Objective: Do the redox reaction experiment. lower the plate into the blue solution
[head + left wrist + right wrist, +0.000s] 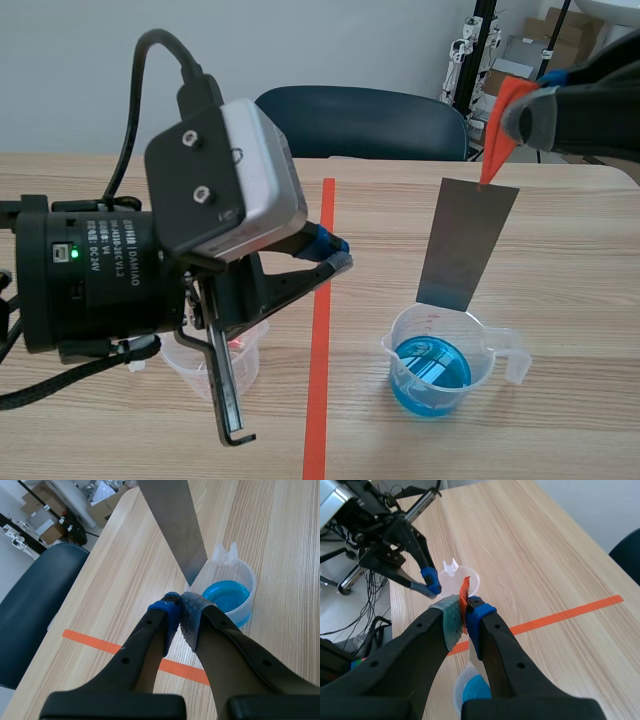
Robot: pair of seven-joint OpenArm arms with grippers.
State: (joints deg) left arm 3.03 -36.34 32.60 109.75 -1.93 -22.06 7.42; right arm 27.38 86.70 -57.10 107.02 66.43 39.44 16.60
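Above blue solution [430, 365]: grey tapered plate [468, 245], orange tab [497, 130] pinched by right pincer [465, 612]; left pincer [181, 611] closed.

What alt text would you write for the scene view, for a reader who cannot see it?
The right claw holds a flat grey metal plate by its orange-red tab, hanging over a clear plastic beaker of blue solution on a wooden table. The left claw, shut and empty, hovers beside the orange-red tape line.
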